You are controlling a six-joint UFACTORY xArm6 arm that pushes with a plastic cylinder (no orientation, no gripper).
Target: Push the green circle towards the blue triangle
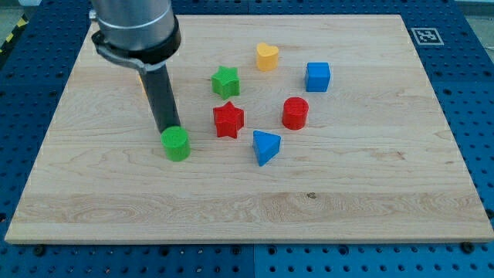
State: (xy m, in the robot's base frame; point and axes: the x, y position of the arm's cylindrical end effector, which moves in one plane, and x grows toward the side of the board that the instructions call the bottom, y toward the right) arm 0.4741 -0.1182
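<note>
The green circle (176,144) is a short green cylinder at the board's middle left. The blue triangle (265,146) lies to its right, a little past the middle. My tip (167,128) is at the green circle's upper left edge, touching it or very nearly. The dark rod rises from there to the arm's grey body at the view's top left.
A red star (228,120) sits between the green circle and the blue triangle, slightly higher up. A red cylinder (295,113), a green star (225,81), a yellow heart (267,56) and a blue cube (317,76) lie further up. An orange block (142,83) is mostly hidden behind the rod. The wooden board (370,201) rests on a blue table.
</note>
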